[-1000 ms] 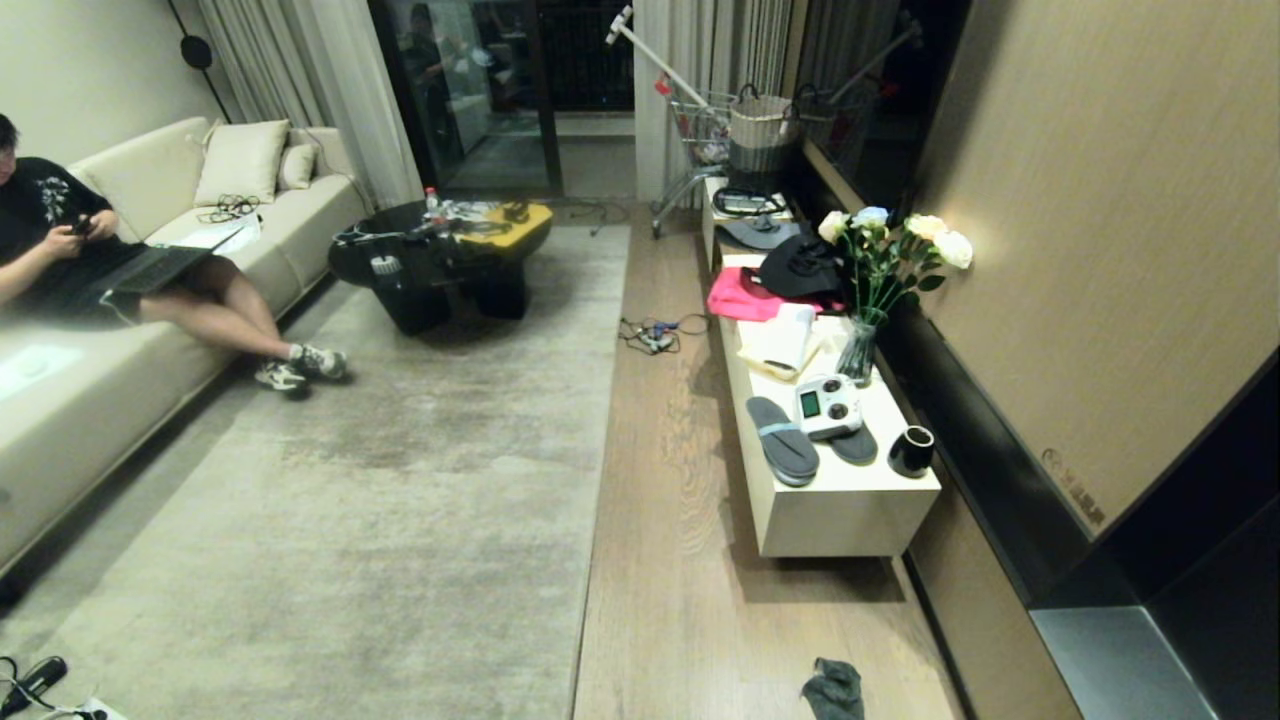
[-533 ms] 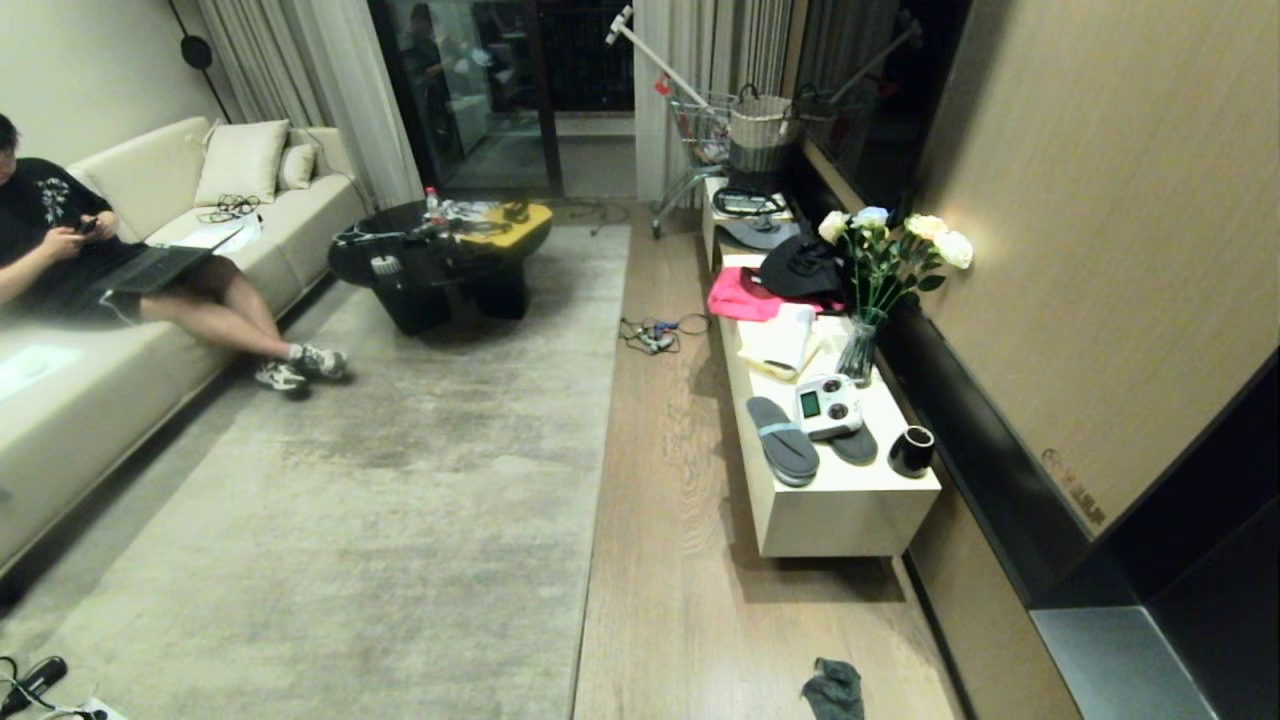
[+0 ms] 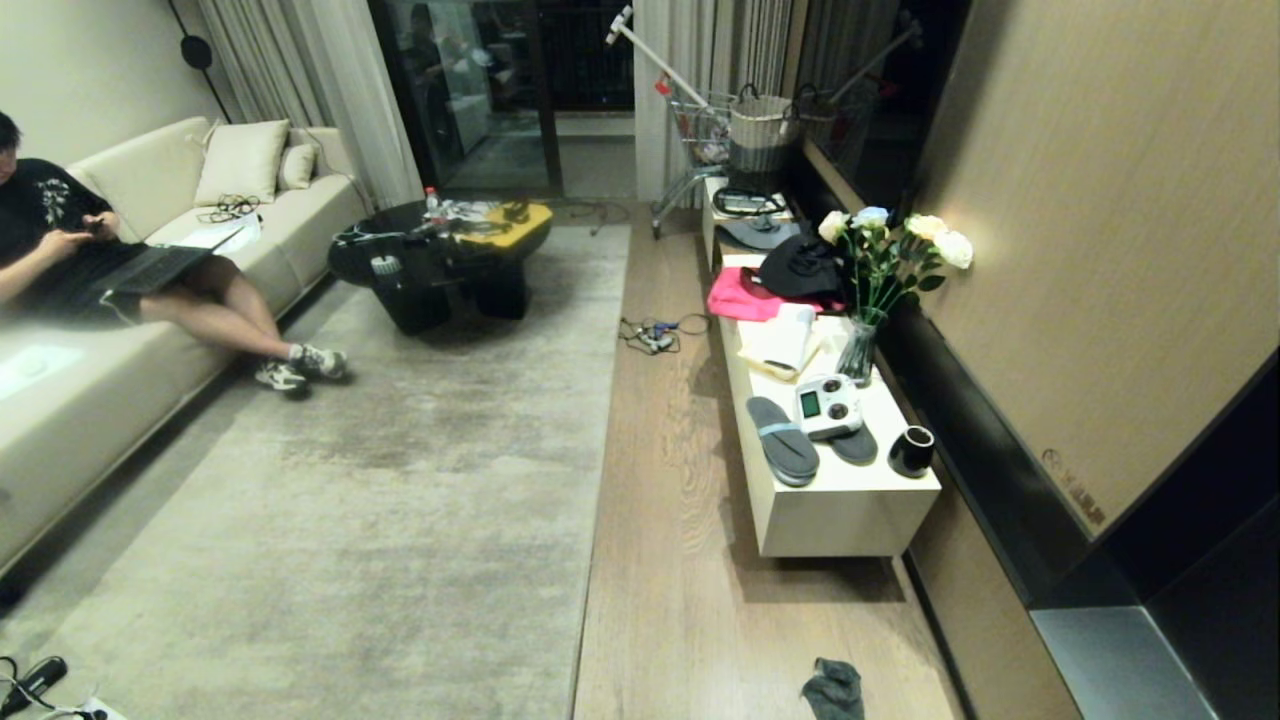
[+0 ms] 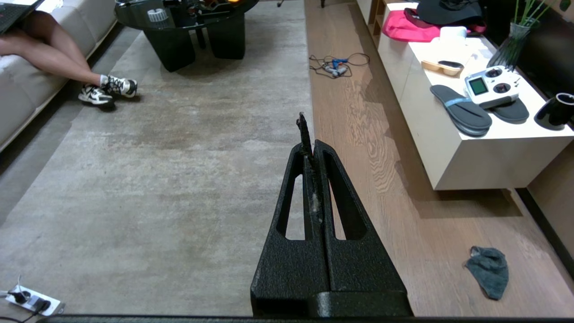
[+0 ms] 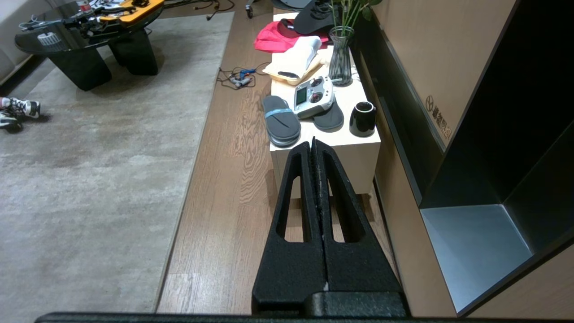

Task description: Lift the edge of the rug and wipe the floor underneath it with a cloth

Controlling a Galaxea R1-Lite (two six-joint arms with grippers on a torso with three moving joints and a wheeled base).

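Note:
The rug edge [image 3: 600, 470] runs straight away from me down the middle of the room and lies flat on the wood floor [image 3: 680, 560]. A small dark grey cloth [image 3: 833, 688] lies crumpled on the floor at the near right, close to the wall; the left wrist view also shows the cloth [image 4: 489, 271]. My left gripper [image 4: 312, 144] is shut and empty, held high over the rug edge [image 4: 310, 89]. My right gripper [image 5: 313, 143] is shut and empty, above the floor [image 5: 215, 215] in front of the cabinet. Neither arm shows in the head view.
A low white cabinet [image 3: 850, 510] along the right wall carries slippers, a controller, a black mug and a vase. A tangle of cables [image 3: 655, 335] lies on the floor farther off. A black coffee table [image 3: 440, 270] stands on the rug. A person sits on the sofa, feet [image 3: 300, 365] on the rug.

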